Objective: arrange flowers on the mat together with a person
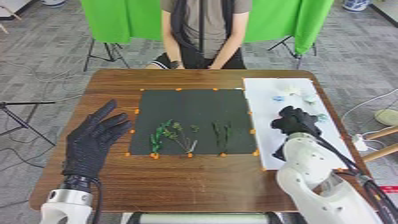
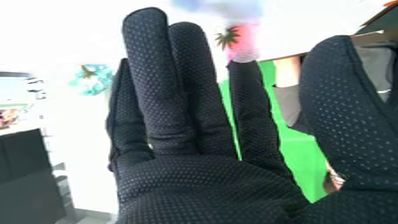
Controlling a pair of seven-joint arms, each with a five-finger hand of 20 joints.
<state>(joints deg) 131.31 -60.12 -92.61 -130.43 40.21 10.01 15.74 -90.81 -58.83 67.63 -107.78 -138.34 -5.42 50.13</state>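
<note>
In the head view my right hand (image 1: 296,121) is over the white board, just nearer than several small flowers. Among them are a pale flower (image 1: 290,90), a blue flower (image 1: 278,98) and a teal flower (image 1: 322,118). The right wrist view has my right hand (image 2: 200,185) with straight fingers, a pink flower (image 2: 242,44) beyond one fingertip and a teal flower (image 2: 91,79) apart from the fingers. On the dark mat (image 1: 182,107) lie a leafy green stem (image 1: 158,137), a thin branching sprig (image 1: 185,140) and slim green stems (image 1: 222,136). My left hand (image 1: 89,142) is open, left of the mat.
The white board (image 1: 266,120) lies along the right part of the brown table (image 1: 204,185). Orange marks (image 1: 155,156) line the mat's edges. A green cloth (image 1: 275,30) hangs behind the far side, with black stands on the floor.
</note>
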